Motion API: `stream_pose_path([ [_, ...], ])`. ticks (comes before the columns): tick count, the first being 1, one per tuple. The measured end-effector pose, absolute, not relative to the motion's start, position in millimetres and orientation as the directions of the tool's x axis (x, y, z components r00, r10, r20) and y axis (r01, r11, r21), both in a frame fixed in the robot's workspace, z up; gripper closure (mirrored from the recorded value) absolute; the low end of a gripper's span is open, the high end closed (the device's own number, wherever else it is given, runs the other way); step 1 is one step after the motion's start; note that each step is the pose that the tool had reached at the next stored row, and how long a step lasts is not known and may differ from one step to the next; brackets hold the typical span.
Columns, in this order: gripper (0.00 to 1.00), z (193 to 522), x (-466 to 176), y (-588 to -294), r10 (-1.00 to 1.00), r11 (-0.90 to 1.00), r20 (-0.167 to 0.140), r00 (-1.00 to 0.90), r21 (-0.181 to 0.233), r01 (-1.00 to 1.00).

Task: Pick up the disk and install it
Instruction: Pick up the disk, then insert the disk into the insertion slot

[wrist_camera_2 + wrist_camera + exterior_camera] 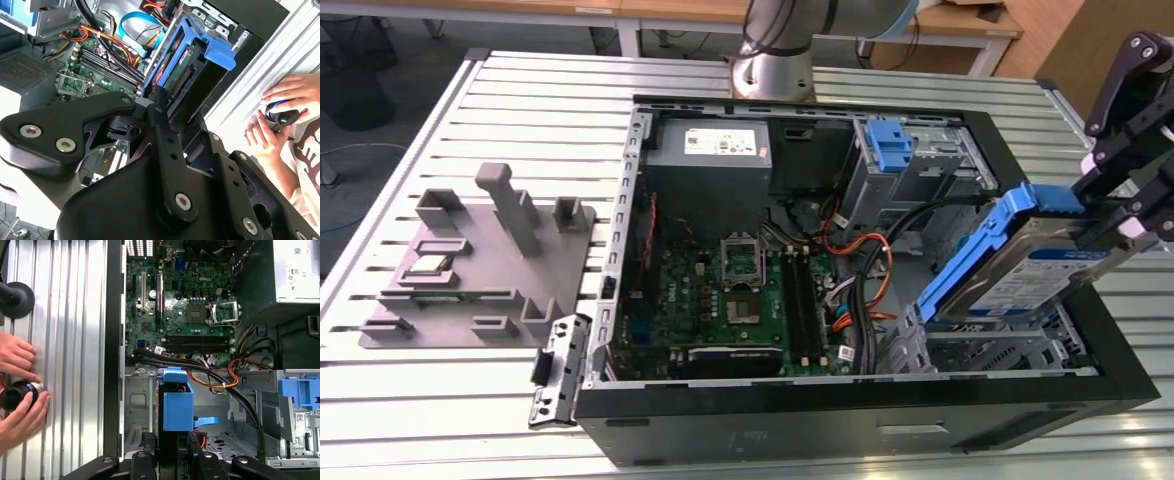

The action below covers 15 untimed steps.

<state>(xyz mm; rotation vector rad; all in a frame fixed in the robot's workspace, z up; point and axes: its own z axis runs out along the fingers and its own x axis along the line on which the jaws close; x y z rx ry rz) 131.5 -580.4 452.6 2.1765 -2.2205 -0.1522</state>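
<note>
Disk (1021, 275) clamped in claw (1118, 215), tilted.

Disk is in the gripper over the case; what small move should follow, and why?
Probably lower it a little toward the metal drive cage: the gripper holds the disk tilted above that cage, not yet seated, with black cables running close beside it, so a slow, short descent seems safest.

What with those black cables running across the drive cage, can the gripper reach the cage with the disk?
Probably yes. The gripper holds the disk tilted over the drive cage, whose top looks open. The black cables cross near the carrier's end and might snag.
</note>
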Motion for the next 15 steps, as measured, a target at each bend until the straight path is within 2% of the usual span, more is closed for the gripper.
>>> stream_pose_path([
  [15, 0.65, 446.6, 131.6, -580.4, -0.999, 0.018, -0.048, -0.022, 0.090, -0.996],
])
